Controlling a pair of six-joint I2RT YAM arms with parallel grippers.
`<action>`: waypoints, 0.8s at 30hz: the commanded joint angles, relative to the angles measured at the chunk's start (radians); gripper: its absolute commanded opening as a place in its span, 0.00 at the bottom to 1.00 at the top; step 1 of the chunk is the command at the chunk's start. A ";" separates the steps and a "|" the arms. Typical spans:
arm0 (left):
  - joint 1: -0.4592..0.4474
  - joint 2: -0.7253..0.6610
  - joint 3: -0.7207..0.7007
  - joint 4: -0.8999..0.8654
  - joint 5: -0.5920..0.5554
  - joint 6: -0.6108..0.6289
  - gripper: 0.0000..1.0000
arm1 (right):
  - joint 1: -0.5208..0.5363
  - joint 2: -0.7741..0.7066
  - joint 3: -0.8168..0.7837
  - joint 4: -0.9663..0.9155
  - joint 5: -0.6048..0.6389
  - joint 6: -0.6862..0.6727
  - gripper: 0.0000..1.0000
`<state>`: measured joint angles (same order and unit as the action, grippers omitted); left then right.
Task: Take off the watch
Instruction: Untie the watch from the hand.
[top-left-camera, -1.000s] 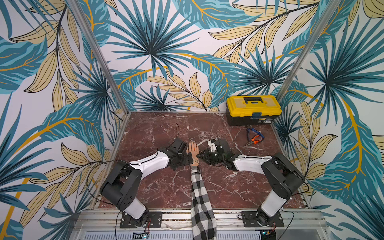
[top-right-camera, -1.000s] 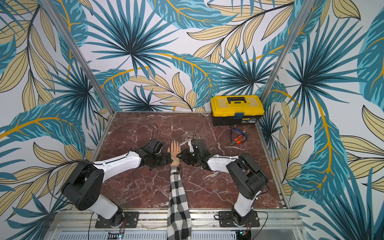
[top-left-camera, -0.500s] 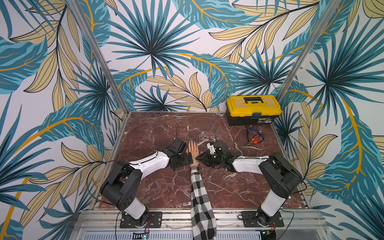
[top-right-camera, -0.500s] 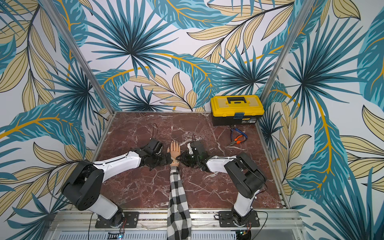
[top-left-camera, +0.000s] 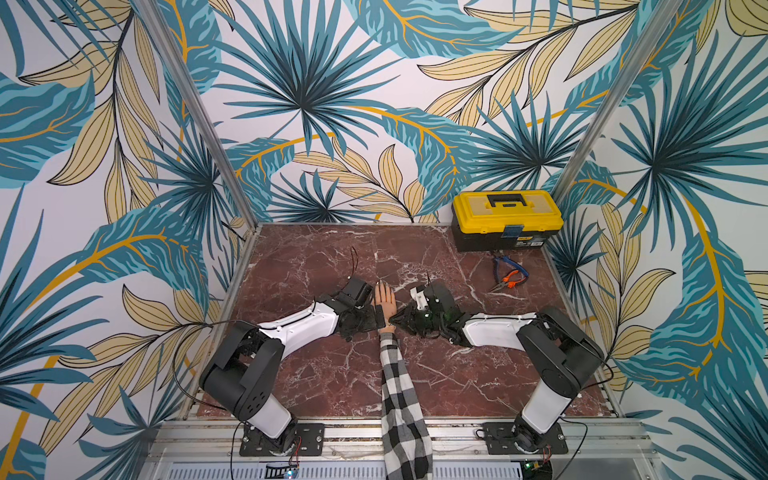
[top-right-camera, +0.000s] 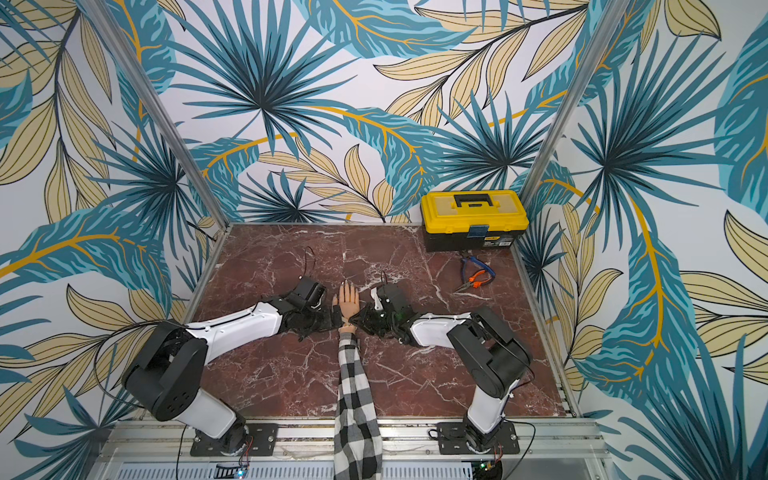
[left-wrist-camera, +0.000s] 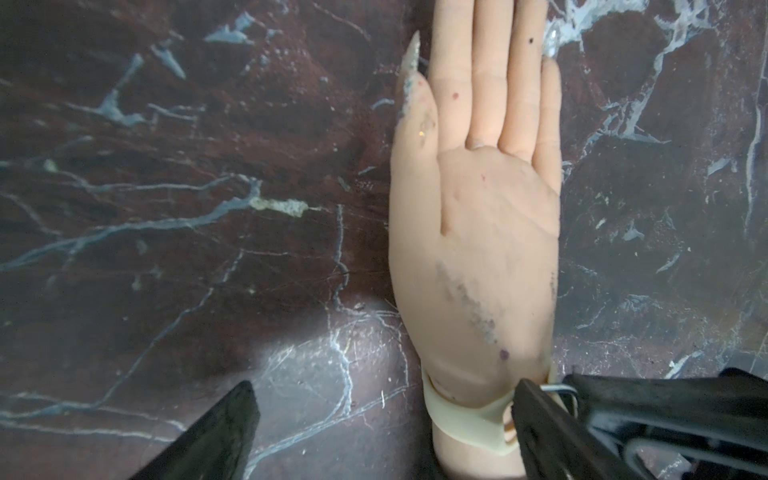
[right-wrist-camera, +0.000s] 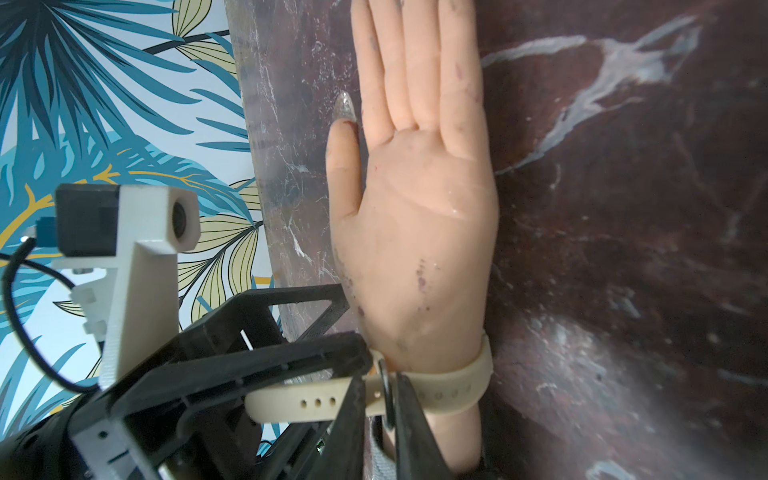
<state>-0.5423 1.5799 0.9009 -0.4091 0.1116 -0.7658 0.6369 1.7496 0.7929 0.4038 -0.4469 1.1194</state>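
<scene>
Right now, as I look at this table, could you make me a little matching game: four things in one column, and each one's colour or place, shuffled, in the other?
Things
1. toolbox
2. pliers
3. watch
4. sleeve

Descriptions
A. black-and-white checks
B. strapped round the wrist of the dummy hand
C. yellow lid, in a back corner of the table
D. orange and blue handles, lying just in front of the toolbox

Pairs: 1-C, 2-D, 3-B, 4-A
</scene>
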 joint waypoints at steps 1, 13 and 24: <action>0.005 -0.018 -0.018 -0.014 -0.020 0.016 0.97 | 0.013 -0.009 -0.005 0.004 -0.025 0.008 0.15; 0.014 -0.035 -0.017 -0.014 -0.021 0.019 0.97 | 0.015 -0.007 -0.007 -0.031 -0.010 -0.006 0.00; 0.099 -0.103 -0.029 -0.015 -0.021 0.038 0.98 | 0.015 -0.068 0.066 -0.111 -0.024 -0.037 0.00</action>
<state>-0.4606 1.5028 0.8894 -0.4156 0.1043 -0.7479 0.6434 1.7176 0.8284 0.3302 -0.4503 1.1057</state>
